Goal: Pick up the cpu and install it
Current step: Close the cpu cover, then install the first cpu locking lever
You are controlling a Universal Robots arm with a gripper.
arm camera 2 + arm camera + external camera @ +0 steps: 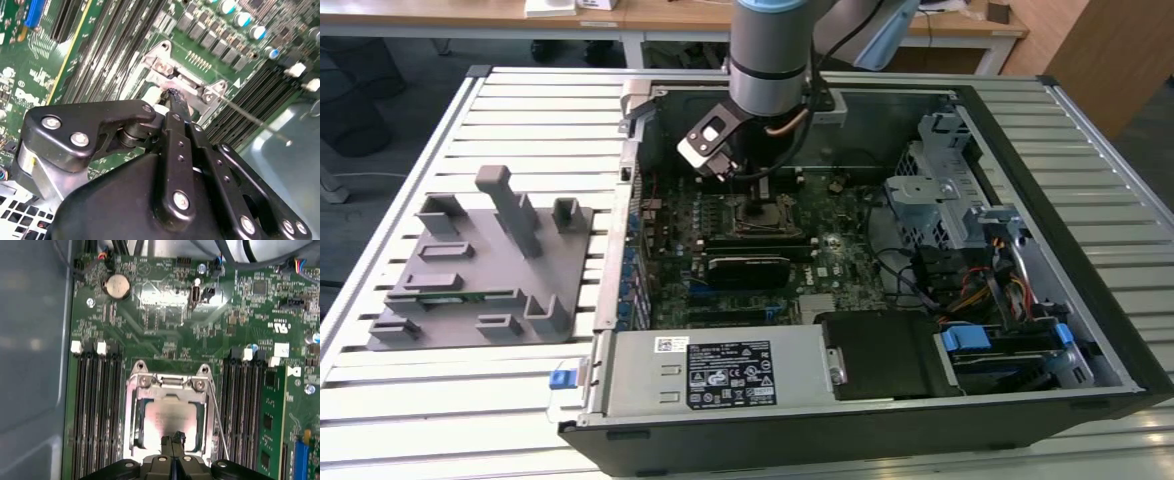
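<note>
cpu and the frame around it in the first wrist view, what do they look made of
The cpu top looks like bare metal: silver-grey, flat, with a soft satin sheen where light catches it. The frame around it seems to be thin stamped steel, brighter and glossier, with hard glare along its rails; whether it is plated cannot be told.

Slatted metal table (520, 110), wooden desks (680, 15) behind, dark floor (354, 230), wooden cabinet (1101, 50)

cpu (170, 416) in the socket frame (134, 410) — memory slots (97, 405) flank it
</note>
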